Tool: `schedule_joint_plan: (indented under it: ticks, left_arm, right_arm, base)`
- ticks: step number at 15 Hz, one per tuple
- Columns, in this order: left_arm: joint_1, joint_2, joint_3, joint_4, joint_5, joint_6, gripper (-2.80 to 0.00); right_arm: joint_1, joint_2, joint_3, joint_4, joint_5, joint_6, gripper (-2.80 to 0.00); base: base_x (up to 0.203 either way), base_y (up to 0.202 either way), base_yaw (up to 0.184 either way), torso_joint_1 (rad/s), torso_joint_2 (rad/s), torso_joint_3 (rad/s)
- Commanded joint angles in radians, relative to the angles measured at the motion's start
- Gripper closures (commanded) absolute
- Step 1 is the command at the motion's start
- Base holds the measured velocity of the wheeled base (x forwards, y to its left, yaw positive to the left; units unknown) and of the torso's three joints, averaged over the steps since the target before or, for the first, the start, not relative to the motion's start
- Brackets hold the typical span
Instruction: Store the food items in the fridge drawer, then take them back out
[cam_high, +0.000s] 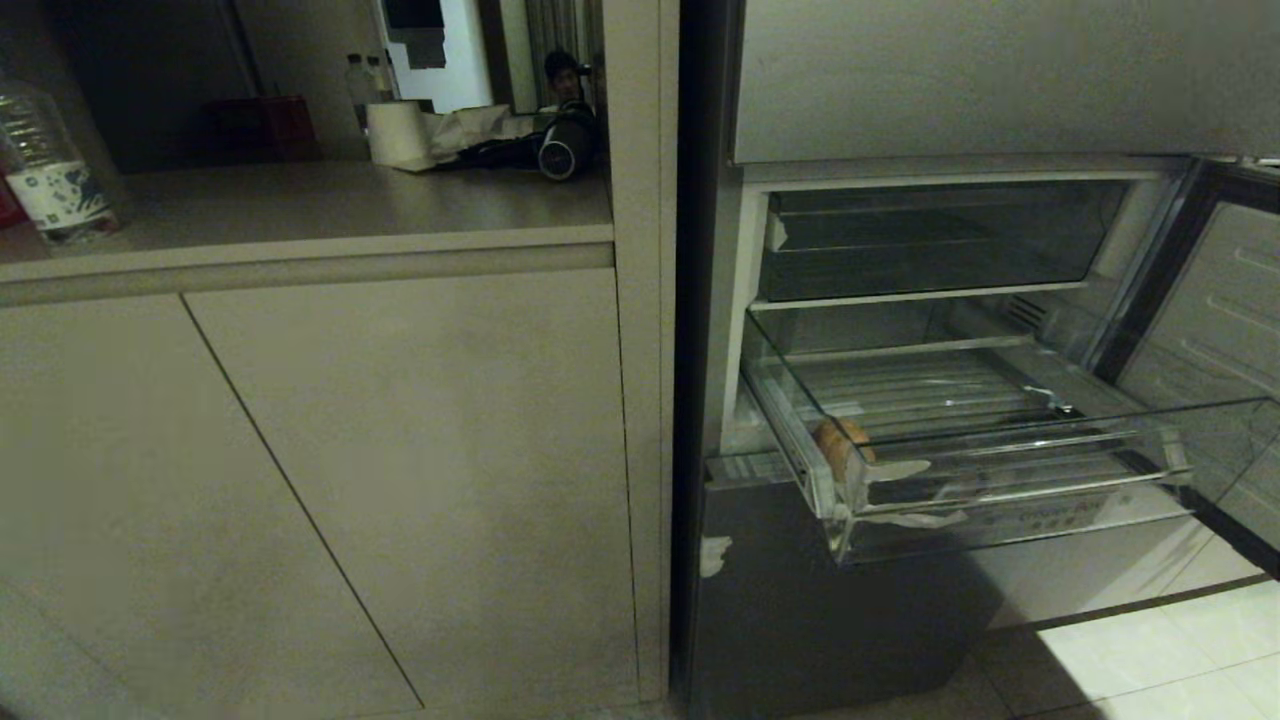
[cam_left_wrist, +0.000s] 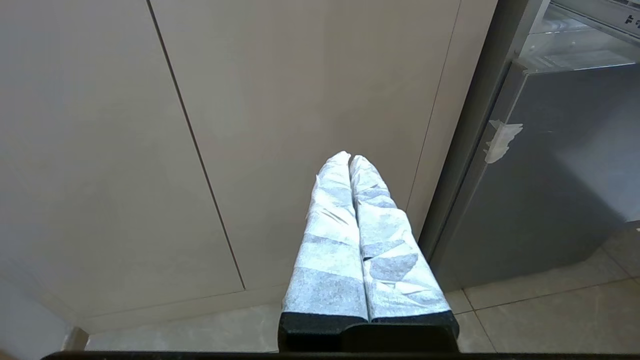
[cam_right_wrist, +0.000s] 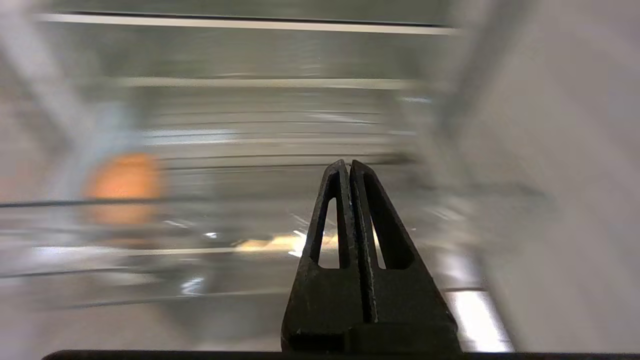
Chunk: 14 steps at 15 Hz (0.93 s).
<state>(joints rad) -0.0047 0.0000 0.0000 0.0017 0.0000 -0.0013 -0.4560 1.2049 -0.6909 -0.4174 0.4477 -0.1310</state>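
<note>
The fridge drawer (cam_high: 1000, 500) is pulled out, and the tan-orange lump (cam_high: 842, 446) is seen inside its front left corner. No pepper is seen. The right gripper (cam_right_wrist: 349, 165) is pressed together, empty, before the drawer; the left gripper (cam_left_wrist: 350, 157) is likewise closed, parked beside the fridge.

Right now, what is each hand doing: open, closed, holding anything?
Left hand: closed, empty, parked facing the cabinet door.
Right hand: closed, empty, pointed at the fridge drawer.
</note>
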Motion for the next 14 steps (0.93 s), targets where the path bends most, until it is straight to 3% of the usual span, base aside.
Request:
schedule_joint_plan:
  ticks: [1,3,5,9,14]
  left_arm:
    - [0.000,0.002,0.000,0.000,-0.001,0.000,0.00]
    - [0.000,0.002,0.000,0.000,0.000,0.000,0.00]
    - [0.000,0.002,0.000,0.000,0.000,0.000,0.00]
    - [0.000,0.002,0.000,0.000,0.000,0.000,0.00]
    - [0.000,0.002,0.000,0.000,0.000,0.000,0.00]
  right_arm:
    - [0.121,0.074,-0.155,0.186,0.002,0.022,0.00]
    - [0.215,0.154,-0.226,0.292,0.004,0.048,0.00]
    - [0.272,0.215,-0.240,0.302,0.009,0.068,0.00]
    - [0.280,0.291,-0.228,0.149,0.003,0.062,0.00]
    - [0.278,0.298,-0.206,0.137,0.000,0.057,0.00]
  base:
    - [0.000,0.000,0.000,0.000,0.00,0.000]
    - [0.000,0.000,0.000,0.000,0.00,0.000]
    - [0.000,0.000,0.000,0.000,0.00,0.000]
    - [0.000,0.000,0.000,0.000,0.00,0.000]
    - [0.000,0.000,0.000,0.000,0.00,0.000]
